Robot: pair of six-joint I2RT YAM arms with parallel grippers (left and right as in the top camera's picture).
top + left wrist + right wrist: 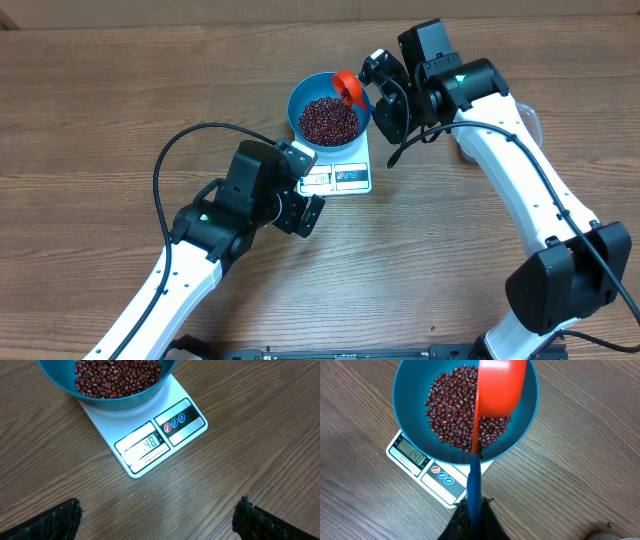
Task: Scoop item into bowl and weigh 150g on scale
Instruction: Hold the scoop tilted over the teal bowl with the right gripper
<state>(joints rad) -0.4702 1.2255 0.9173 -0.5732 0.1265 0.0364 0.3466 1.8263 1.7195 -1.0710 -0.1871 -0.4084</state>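
Nearest to the right wrist camera, a scoop (476,475) is pinched tight by its blue handle in the right gripper (474,506), and the jaws are closed on it. Its red cup is tipped on its side over the bowl. Whether any beans are inside the cup cannot be seen.

The beans (462,410) are heaped in the bottom of the blue bowl (402,405). They are small, hard and smooth. Each one is likely very light, and they are likely to roll and scatter if dropped from high up. They are too little to be pinched one by one, so they are best moved with the scoop and shaken out a few at a time.

The bowl is set on the white scale (451,491). What looks like 148 is shown on the display, so only a few more beans seem to be needed. The bowl looks stiff, and it is best taken by its rim if it has to be moved.

The scale is set on the wooden table (100,100). The left gripper (160,521) is spread wide just in front of the scale, with nothing held.
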